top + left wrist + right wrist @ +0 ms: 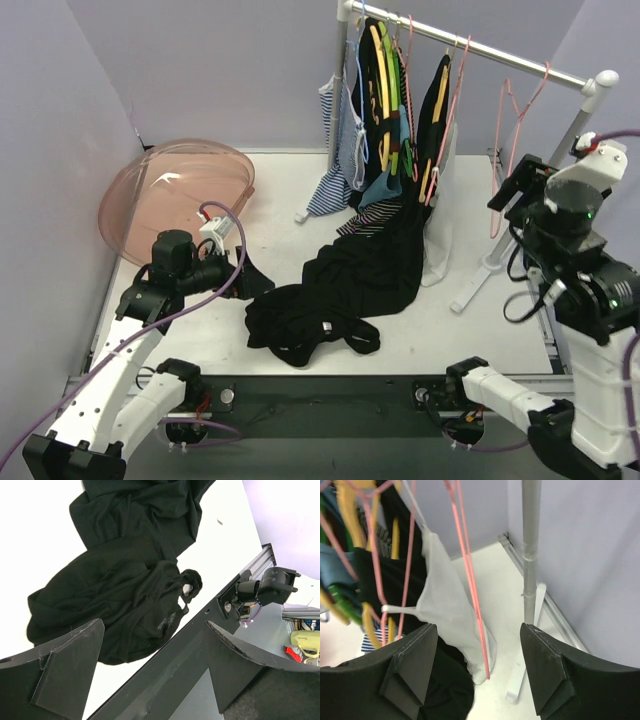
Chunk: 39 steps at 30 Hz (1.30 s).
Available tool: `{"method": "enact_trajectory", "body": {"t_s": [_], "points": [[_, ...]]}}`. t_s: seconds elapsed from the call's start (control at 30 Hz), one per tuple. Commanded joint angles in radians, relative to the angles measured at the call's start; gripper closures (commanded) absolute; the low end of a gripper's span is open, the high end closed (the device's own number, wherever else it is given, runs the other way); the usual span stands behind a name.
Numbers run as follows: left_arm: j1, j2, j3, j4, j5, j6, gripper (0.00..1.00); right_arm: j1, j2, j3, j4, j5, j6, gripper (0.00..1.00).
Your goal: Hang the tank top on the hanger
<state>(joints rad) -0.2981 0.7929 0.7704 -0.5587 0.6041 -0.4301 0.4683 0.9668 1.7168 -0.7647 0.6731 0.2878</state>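
The left tool [154,624] gaped wide beside the tank top [310,330], heaped at the tabletop's [470,345] near edge. The right tool [477,627], less wide, faced the hanger [474,600] toward the far-right corner. Grasping seemed pending: next, pinch the hanger.

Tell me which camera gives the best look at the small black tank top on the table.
The left wrist view: the tank top lies close and crumpled, its white label visible. The top external view shows it small, merging with the larger black garment. The right wrist view faces the rack instead.
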Motion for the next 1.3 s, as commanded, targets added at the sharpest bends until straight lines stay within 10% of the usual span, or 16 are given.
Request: {"method": "enact_trajectory", "body": {"t_s": [0.0, 0.57, 0.87, 1.27], "points": [[0.027, -0.018, 0.015, 0.025, 0.043, 0.034, 0.09, -0.269, 0.079, 0.044, -0.001, -0.41, 0.053, 0.33], [0.043, -0.049, -0.029, 0.072, 0.083, -0.028, 0.09, -0.465, 0.271, 0.014, -0.001, -0.603, 0.002, 0.39], [0.043, -0.055, -0.043, 0.1, 0.094, -0.075, 0.09, -0.465, 0.317, 0.056, 0.008, -0.563, -0.052, 0.96], [0.043, -0.021, 0.043, 0.045, 0.043, -0.038, 0.09, -0.407, 0.216, 0.073, 0.067, -0.512, -0.111, 1.0]]}}
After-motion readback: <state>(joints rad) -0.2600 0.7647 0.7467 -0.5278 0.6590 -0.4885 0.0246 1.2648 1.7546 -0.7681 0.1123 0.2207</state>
